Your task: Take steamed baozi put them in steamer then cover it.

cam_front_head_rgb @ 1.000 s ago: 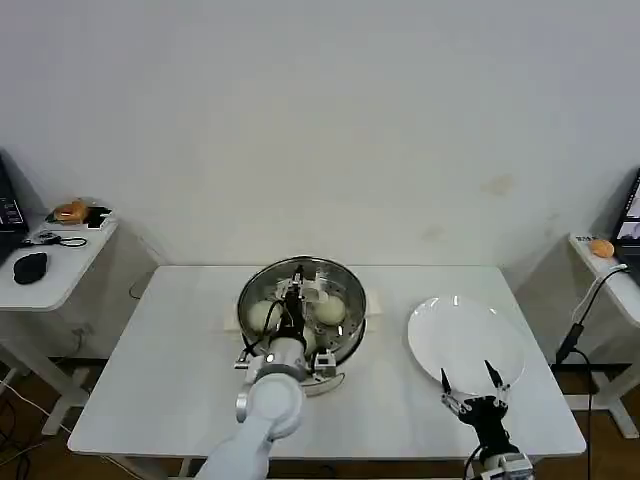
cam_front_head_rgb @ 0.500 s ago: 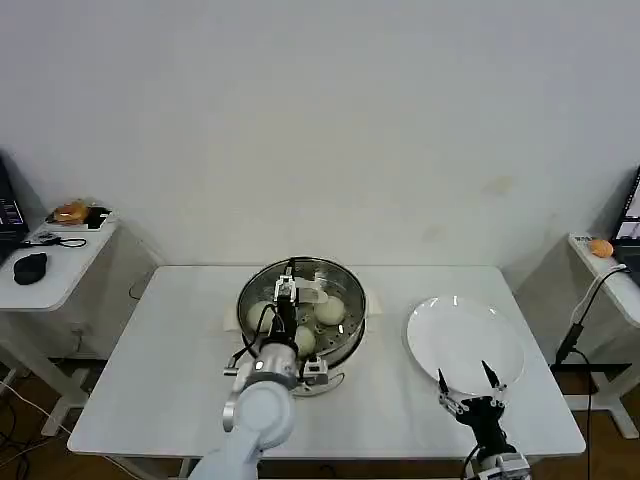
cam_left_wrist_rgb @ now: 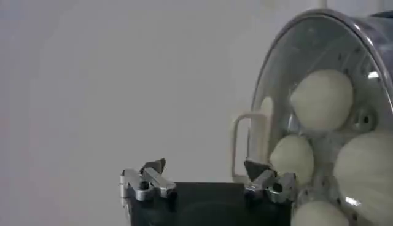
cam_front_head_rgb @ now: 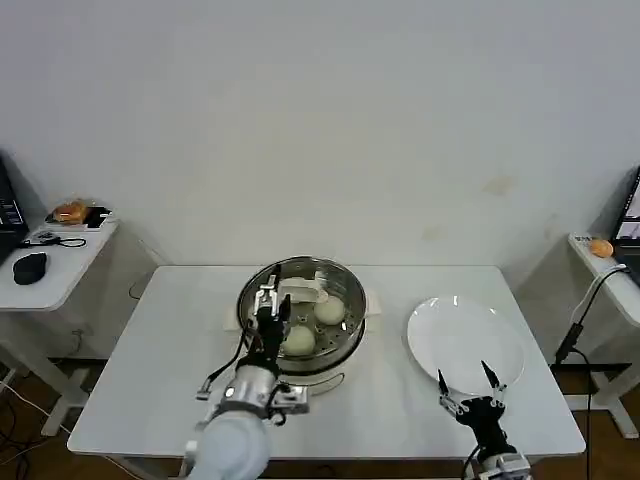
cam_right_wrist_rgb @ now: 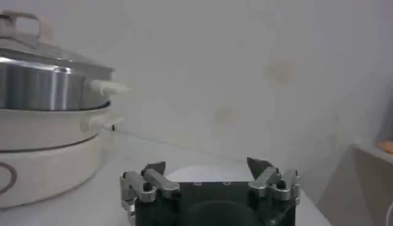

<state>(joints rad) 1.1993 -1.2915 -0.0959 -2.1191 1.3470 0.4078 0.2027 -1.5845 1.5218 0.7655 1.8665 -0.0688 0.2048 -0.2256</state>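
Sliding back toward the table's near-left side, the left gripper (cam_front_head_rgb: 268, 305) has drawn back from the cover (cam_front_head_rgb: 300, 300), fingers spread and empty above the steamer's (cam_front_head_rgb: 345, 330) left rim. Baozi (cam_front_head_rgb: 299, 341) sit inside under the glass. The right gripper (cam_front_head_rgb: 468, 385) hovers spread at the plate's (cam_front_head_rgb: 465, 335) near edge, arm low.

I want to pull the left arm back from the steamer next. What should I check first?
1. Four steamed baozi inside the steamer: ok.
2. Cover seated on the steamer: ok.
3. Left gripper open and holding nothing: ok.
4. Left gripper clear of the cover's rim: cannot tell; one fingertip sits close beside it.
5. White plate has no buns left: ok.
6. Right gripper open, at the plate's near edge, out of the way: ok.
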